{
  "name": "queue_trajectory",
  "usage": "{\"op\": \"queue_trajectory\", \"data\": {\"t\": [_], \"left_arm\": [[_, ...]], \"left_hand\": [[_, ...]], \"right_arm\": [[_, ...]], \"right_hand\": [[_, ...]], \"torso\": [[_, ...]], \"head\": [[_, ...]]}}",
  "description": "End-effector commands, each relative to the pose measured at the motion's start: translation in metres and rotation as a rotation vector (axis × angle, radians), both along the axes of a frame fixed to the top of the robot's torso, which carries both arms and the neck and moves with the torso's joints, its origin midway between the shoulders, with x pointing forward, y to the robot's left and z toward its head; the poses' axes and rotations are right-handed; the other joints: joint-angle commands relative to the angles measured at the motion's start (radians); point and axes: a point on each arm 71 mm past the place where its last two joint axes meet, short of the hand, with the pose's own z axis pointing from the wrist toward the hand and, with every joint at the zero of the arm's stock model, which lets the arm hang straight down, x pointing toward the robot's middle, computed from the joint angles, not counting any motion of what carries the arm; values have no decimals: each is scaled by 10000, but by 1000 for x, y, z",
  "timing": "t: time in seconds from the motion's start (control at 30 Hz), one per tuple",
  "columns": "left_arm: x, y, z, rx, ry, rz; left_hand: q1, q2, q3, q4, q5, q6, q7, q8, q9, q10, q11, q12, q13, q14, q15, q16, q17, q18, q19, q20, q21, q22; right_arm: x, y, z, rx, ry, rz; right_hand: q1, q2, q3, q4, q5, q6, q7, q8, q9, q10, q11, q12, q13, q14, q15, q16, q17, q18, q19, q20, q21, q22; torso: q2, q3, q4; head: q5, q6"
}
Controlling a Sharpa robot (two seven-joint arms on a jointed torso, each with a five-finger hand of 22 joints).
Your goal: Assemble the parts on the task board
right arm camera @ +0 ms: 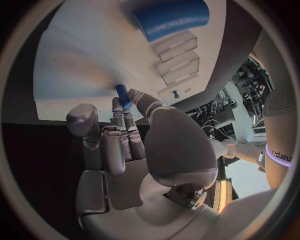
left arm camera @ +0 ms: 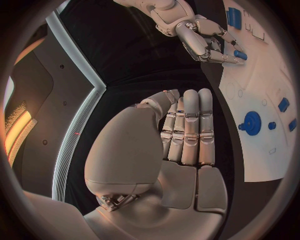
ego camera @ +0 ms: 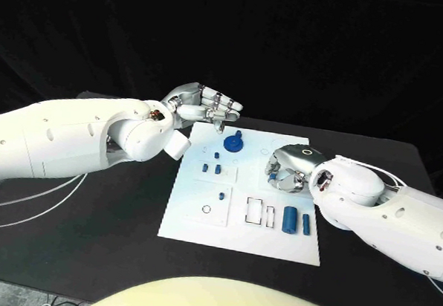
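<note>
Head view: the white task board lies in the middle of the black table, with both hands over its far half. The left hand hangs above the board's far left corner, fingers bunched and pointing right; in the left wrist view they lie straight and side by side against the thumb with nothing between them. Just to the right of that hand a blue gear sits on the board's far part, and nearer along the board stand small blue pegs and another single peg. The right hand is curled low over the board's right side, to the right of the gear. In the right wrist view its fingertips pinch a small blue cylinder a little above the board's surface, beside a row of rectangular recesses. Toward the near right of the board lie a large blue cylinder and a slimmer blue pin, side by side, near the right arm but apart from its hand.
</note>
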Motion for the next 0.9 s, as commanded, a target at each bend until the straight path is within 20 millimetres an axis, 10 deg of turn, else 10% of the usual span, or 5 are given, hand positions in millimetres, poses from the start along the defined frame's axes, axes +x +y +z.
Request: {"op": "queue_trajectory", "data": {"t": [0.03, 0.37, 0.9], "left_arm": [[0, -2, 1, -129, -1, -161], [0, -1, 1, -117, 8, -146], [0, -1, 1, -111, 22, -148]], "left_hand": [[-15, 95, -53, -26, 12, -49, 22, 0, -16, -65, 8, 69, 9, -51, -13, -38, -15, 64, -84, -5, -46, -13], [-15, 95, -53, -26, 12, -49, 22, 0, -16, -65, 8, 69, 9, -51, -13, -38, -15, 64, -84, -5, -46, -13], [-21, 107, -65, -28, 12, -51, 23, 3, -18, -72, 9, 81, 14, -54, -11, -42, -17, 64, -89, -3, -48, -13]], "right_arm": [[-2, 0, -4, -97, 171, 120], [-1, -3, -1, 83, -137, 61], [-15, -5, 26, 801, -576, 271]], "right_hand": [[143, 146, 75, -26, -78, 175, -10, 94, 41, 209, -73, 127, 81, 799, -113, 76, 1553, -121, 88, -6, 70, 63], [771, 527, 397, -409, -613, 650, -105, 351, 248, 732, -251, 412, 296, 834, -289, 173, 1695, -165, 183, -190, 273, 329], [874, 454, 530, -591, -549, 673, -72, 347, 295, 778, -231, 427, 374, 837, -277, 187, 1716, -184, 187, -204, 346, 433]], "torso": [[-9, -8, -6], [-8, 1, -6], [-20, -23, -8]], "head": [[-10, 2], [7, 2], [-13, 2]]}}
